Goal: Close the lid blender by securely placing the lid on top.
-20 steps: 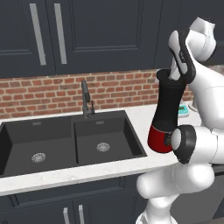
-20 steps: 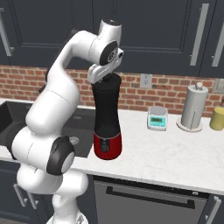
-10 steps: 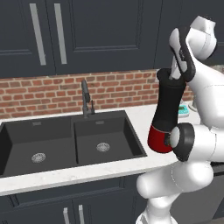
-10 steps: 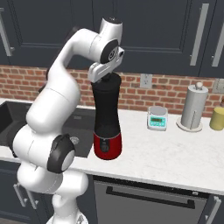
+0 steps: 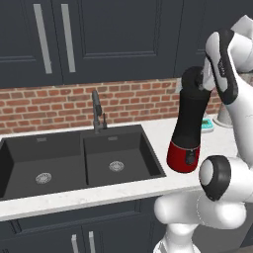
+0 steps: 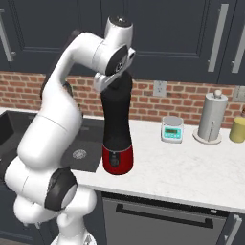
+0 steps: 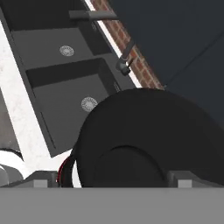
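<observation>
Small, light, hard black lid (image 7: 148, 135) on blender (image 6: 116, 129), best pinched by middle knob at six o'clock; claw (image 7: 111, 181) grip unclear.

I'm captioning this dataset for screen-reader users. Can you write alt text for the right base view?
A white robot arm bends over a tall black blender with a glossy red base, its hand at the jar's top. The blender stands on a pale counter beside a dark sink, with a small kitchen scale and paper towel roll before a brick backsplash.
</observation>
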